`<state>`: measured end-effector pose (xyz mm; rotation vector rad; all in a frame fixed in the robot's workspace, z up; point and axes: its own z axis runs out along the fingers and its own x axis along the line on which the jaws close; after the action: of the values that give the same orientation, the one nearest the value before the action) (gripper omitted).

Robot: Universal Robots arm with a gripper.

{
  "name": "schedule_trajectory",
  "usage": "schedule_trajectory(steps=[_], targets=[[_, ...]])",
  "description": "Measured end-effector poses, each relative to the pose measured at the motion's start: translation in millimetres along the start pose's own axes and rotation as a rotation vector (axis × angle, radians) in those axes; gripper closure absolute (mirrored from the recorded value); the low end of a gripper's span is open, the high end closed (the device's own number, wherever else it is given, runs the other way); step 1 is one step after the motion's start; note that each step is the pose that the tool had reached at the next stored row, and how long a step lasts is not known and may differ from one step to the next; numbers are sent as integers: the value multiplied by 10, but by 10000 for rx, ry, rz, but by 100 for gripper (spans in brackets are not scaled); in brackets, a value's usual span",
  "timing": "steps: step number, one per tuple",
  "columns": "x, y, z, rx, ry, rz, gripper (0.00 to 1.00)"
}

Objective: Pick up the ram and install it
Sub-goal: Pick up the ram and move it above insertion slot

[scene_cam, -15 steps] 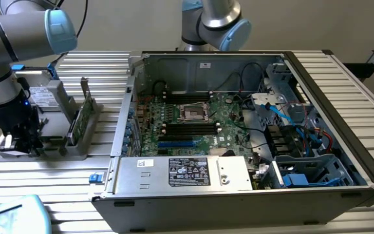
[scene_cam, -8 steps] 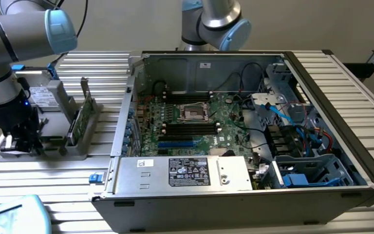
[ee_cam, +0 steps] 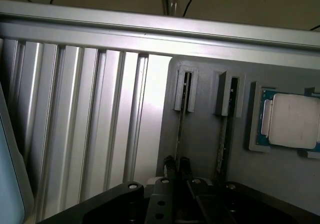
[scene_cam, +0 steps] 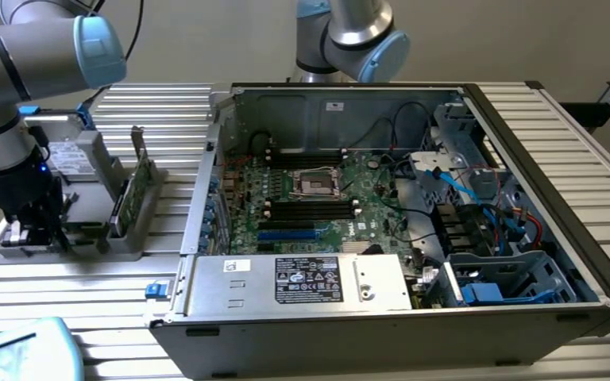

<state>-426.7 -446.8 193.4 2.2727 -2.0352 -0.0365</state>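
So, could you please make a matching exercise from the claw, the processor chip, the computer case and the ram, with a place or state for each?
Things: 1 claw; 2 processor chip; 3 computer case; 4 ram.
States: a open, motherboard showing; b on edge in a holder slot; c silver square lying on the holder; d low over the holder, exterior view's left.
Pairs: 1-d, 2-c, 3-a, 4-b.

No lettering can be read. A black label (scene_cam: 308, 279) with pale print and a small white sticker (scene_cam: 236, 266) lie on the metal power supply box (scene_cam: 384, 290) at the front of the computer case (scene_cam: 559, 262). Another white sticker (scene_cam: 333, 104) sits on the case's rear wall. The print on all three is too small to make out.
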Motion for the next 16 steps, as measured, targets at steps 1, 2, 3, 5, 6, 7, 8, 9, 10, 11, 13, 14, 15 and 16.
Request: schedule_trajectory(steps=[1, 2, 3, 5, 6, 7, 8, 9, 10, 11, 13, 14, 15, 16], targets=[[0, 0, 0, -4, 0, 0, 86], [0, 0, 0, -6, -1, 0, 86], [0, 0, 0, -6, -1, 0, 86], [0, 0, 0, -6, -1, 0, 86], [0, 0, 0, -7, -1, 0, 86], [0, 0, 0, -6, -1, 0, 86], [0, 0, 0, -6, -1, 0, 86], [0, 0, 0, -6, -1, 0, 86], [0, 0, 0, -6, -1, 0, 86], [0, -1, 1, -6, -1, 0, 86], [0, -6, 1, -4, -2, 0, 86], [1, -8, 0, -5, -2, 0, 86], [1, -11, -3, -5, -2, -1, 86], [2, -12, -7, -6, -1, -1, 86]])
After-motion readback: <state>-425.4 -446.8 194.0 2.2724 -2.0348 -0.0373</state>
